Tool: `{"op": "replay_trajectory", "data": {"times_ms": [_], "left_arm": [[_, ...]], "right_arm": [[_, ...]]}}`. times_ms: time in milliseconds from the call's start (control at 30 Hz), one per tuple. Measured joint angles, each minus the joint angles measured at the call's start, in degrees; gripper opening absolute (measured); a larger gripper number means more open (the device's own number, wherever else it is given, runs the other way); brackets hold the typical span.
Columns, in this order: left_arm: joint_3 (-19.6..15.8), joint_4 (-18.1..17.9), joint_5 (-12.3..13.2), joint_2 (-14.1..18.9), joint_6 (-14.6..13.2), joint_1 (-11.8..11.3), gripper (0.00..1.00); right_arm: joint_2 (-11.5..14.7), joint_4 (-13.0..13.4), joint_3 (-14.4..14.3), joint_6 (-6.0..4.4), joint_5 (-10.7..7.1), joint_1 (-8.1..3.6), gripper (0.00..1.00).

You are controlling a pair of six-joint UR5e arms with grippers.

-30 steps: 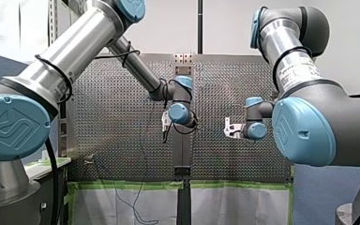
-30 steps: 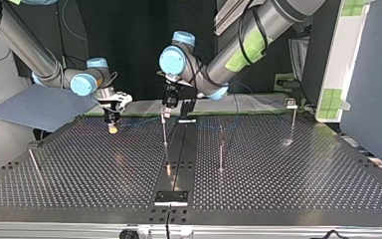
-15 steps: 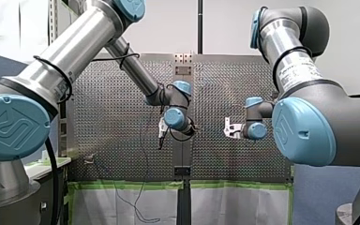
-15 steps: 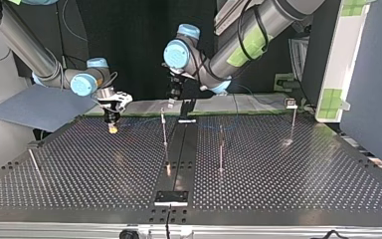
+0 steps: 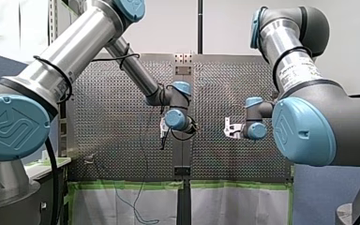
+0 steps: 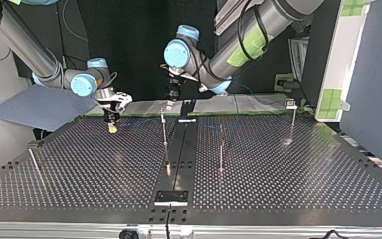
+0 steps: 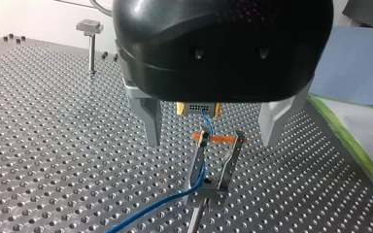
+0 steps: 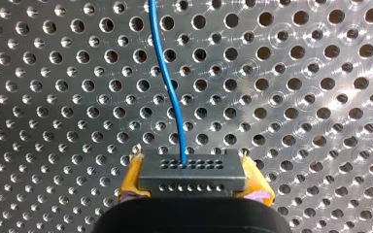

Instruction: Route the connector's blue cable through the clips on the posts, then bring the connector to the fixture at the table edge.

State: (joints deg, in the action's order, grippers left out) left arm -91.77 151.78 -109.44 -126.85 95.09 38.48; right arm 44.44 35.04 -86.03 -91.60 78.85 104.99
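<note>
My R hand (image 8: pixel 193 180) is clenched on the connector (image 8: pixel 192 167), w/ yellow pads (image 8: pixel 132 180) pressing on its 2 short sides. In the top view it holds the connector low over the worktop (image 6: pixel 298 174), near the edge on the arms' side, close to the corner at that view's left. The blue cable (image 8: pixel 167 82) comes out of the connector's face & runs off over the holes. In the left wrist view the cable climbs into a clip (image 7: pixel 212 165) on top of a thin post (image 7: pixel 196 216), goes up along 1 of the clip's 2 prongs, then on to the connector far behind. My L hand (image 7: pixel 211 143) is released, nothing in it. Its 2 metal fingers (image 7: pixel 150 121) stand wide apart & the clip shows between them, a bit ahead. In the top view this hand hangs just over that post, next to the dark middle strip (image 6: pixel 179 149). A 2nd post (image 6: pixel 293 117) w/ a flat block on top stands near the other corner on the arms' side.
</note>
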Motion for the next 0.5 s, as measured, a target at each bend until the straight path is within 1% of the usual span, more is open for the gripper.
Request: {"op": "replay_trajectory", "data": {"times_ms": [500], "left_arm": [[-0.02,0.99,-0.28,-0.08,0.61,0.04,1.0]], "right_arm": [[0.0,-0.01,0.02,-0.04,0.0,0.01,0.0]]}}
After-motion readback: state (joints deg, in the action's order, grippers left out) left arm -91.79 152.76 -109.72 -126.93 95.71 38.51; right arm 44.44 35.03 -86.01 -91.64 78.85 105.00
